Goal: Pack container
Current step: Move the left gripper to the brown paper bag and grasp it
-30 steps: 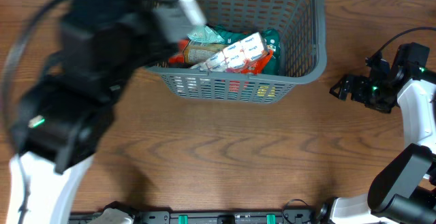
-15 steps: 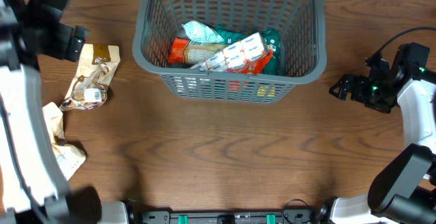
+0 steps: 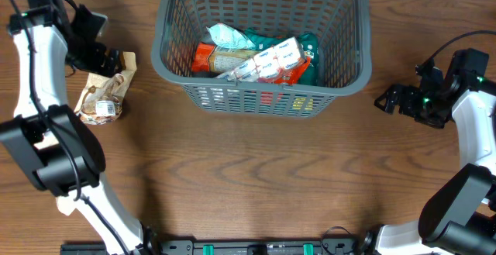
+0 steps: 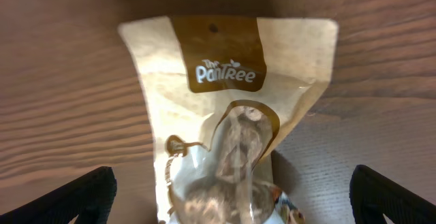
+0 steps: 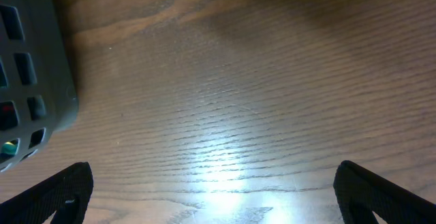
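Note:
The dark grey slotted basket stands at the back centre and holds several snack packets: a pale teal one, an orange one, a white-and-red one. A cream-and-brown "Pantree" packet lies on the table left of the basket. My left gripper is open just above it; in the left wrist view the packet fills the middle and the fingers straddle it without touching. My right gripper is open and empty, right of the basket.
The brown wooden table carries everything. The basket's corner shows at the left of the right wrist view, with the open right fingers over bare wood. My left arm runs down the left side and hides the table there.
My left arm swung from over the basket to the far left and now sits over the Pantree packet. The pale teal packet now lies in the basket. The right arm has not moved.

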`<state>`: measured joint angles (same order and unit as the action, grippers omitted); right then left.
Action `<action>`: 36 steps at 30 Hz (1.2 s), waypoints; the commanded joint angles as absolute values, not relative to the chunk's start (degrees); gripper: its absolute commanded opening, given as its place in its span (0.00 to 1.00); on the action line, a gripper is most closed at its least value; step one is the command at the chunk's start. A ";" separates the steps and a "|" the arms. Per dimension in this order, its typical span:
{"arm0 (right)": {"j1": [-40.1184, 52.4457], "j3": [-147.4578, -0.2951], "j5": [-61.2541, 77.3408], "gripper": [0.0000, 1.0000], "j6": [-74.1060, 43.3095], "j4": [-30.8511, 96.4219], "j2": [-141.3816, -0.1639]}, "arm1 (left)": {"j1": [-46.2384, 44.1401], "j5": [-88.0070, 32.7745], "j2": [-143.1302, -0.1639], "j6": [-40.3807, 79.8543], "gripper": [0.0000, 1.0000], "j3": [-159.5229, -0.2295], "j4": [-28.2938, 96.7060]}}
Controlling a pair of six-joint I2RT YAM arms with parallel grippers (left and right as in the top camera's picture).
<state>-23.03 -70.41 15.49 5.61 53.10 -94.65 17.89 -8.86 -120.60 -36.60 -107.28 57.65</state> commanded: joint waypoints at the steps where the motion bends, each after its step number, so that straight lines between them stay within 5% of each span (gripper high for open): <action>1: -22.79 -70.37 16.08 0.99 6.26 53.08 -93.78 | 17.82 -9.67 -122.65 -35.62 0.99 -107.04 57.78; 24: -22.79 -70.37 15.22 0.99 5.80 52.29 -93.78 | 20.32 -9.93 -124.42 -33.32 0.98 -90.02 42.65; 26: -22.79 -70.37 15.22 0.99 5.80 52.29 -93.78 | 20.43 -9.93 -124.42 -33.32 0.85 -89.36 42.70; 34: -22.79 -70.37 15.22 0.99 5.82 52.93 -93.78 | 20.43 -9.93 -124.38 -33.26 0.08 -89.32 43.83; 36: -22.79 -70.37 15.22 0.99 5.85 53.10 -93.78 | 20.38 -9.96 -124.05 -32.86 0.06 -89.32 44.56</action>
<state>-23.03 -70.41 15.40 5.61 52.88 -94.65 20.21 -9.08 -123.46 -33.04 -89.86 43.66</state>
